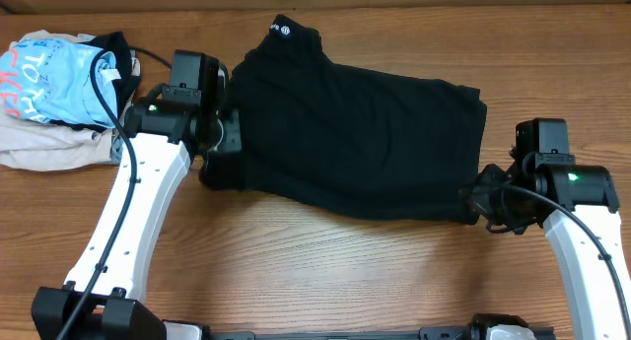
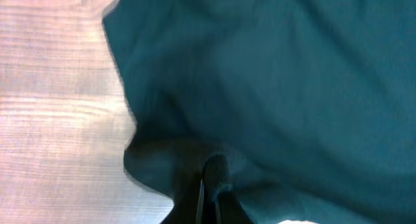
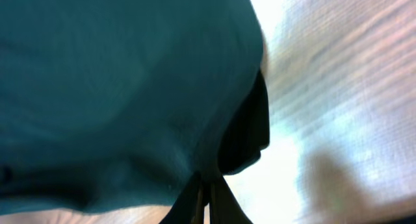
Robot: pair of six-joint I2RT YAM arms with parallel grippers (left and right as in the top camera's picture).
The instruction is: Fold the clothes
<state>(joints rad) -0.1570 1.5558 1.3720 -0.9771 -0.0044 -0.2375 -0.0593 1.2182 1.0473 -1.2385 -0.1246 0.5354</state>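
A: Where is the garment?
B: The black T-shirt [image 1: 355,133] is spread across the middle of the bench [image 1: 296,281], between the two arms, as a rough rectangle. Its neck label [image 1: 279,29] is seen at the far left corner. A light blue shirt [image 1: 49,84] and a beige garment [image 1: 39,148] are heaped at the far left of the bench, apart from it.

A: What is the state of the jaws?
B: The left gripper [image 2: 211,178] is pinched closed on cloth at the near left corner of the shirt. The right gripper [image 3: 207,185] is pinched closed on the near right corner. In both wrist views fabric is seen gathered at the closed tips.

A: Which step is in hand?
B: A fold is judged to be under way. The near edge is held at both ends, most likely to be carried over toward the far edge. The number of layers underneath cannot be told.

A: What does the next move call for?
B: Both corners would need to be kept raised together and level, then carried across evenly with the cloth taut. They should be released only once the edges are aligned. Uneven travel would be expected to skew the fold.
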